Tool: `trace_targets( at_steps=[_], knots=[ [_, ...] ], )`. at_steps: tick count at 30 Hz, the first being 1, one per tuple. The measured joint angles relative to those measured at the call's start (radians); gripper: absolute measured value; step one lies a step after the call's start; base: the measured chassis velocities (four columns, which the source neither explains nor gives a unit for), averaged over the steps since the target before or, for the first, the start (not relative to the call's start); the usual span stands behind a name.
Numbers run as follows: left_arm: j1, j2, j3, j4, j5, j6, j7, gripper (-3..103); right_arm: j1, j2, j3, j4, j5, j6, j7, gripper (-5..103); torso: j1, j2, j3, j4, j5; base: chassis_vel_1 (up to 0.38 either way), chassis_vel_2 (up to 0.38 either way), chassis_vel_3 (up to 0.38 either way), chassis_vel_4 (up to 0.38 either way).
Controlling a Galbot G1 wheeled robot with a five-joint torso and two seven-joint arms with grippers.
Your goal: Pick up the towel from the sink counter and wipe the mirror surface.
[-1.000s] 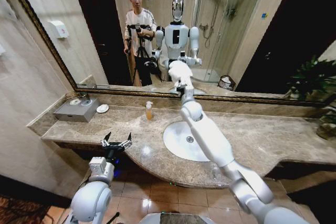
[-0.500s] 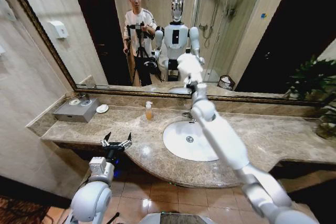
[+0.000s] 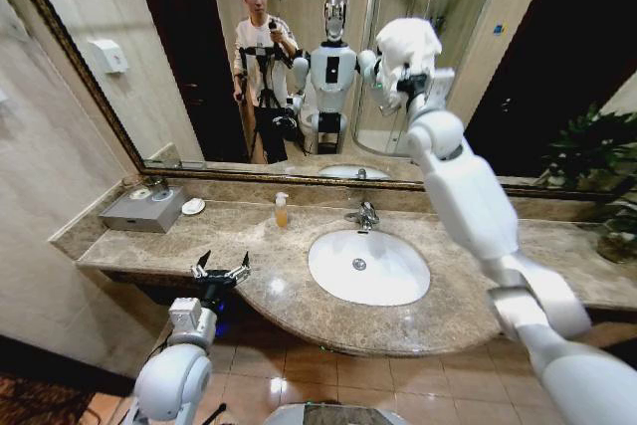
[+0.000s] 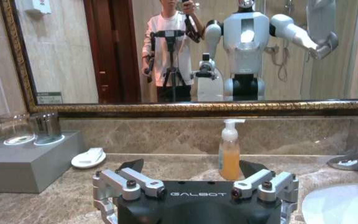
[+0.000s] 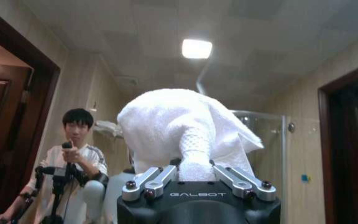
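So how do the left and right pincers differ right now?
The right pincer is raised high against the mirror; the left pincer sits low at the counter's front edge. The right is shut on the white towel; the left is open and empty. Both are the same model.

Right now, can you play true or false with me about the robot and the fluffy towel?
1. The right end effector holds the towel up at the mirror. True.
2. The towel lies in the basin. False: the basin has nothing in it; the towel is up by the glass.
3. The left end effector hangs low at the front edge of the sink counter, open and holding nothing. True.
4. The soap bottle has tipped over. False: it stands upright near the mirror's frame.
5. Two glasses stand on the grey box. True.
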Motion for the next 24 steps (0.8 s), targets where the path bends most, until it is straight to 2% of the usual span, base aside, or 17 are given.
trace_targets(
  at_steps=[6,10,16,19,24],
  knots=[
    [0.000,0.000,0.000,0.000,0.000,0.000,0.000,100,-0.048,0.019,-0.031,0.005,0.002,-0.003,0.000,14,0.000,0.000,0.000,0.0010,-0.0001,0.000,0.000,0.000,0.000],
    [0.000,0.000,0.000,0.000,0.000,0.000,0.000,100,-0.113,-0.002,-0.011,0.010,-0.001,-0.003,0.009,14,0.000,0.000,0.000,0.0008,-0.0001,0.000,0.000,0.000,0.000],
    [0.000,0.000,0.000,0.000,0.000,0.000,0.000,100,-0.111,-0.035,0.037,-0.004,-0.001,-0.004,0.013,14,0.000,0.000,0.000,0.0005,0.0002,0.000,0.000,0.000,0.000],
    [0.000,0.000,0.000,0.000,0.000,0.000,0.000,100,-0.078,-0.054,0.058,0.001,-0.009,-0.006,0.012,14,0.000,0.000,0.000,-0.0006,0.0003,0.000,0.000,0.000,0.000],
    [0.000,0.000,0.000,0.000,0.000,0.000,0.000,100,-0.054,-0.040,0.030,0.020,-0.007,-0.010,0.015,14,0.001,0.000,0.000,0.0000,0.0000,0.000,0.000,0.000,0.000]
  ],
)
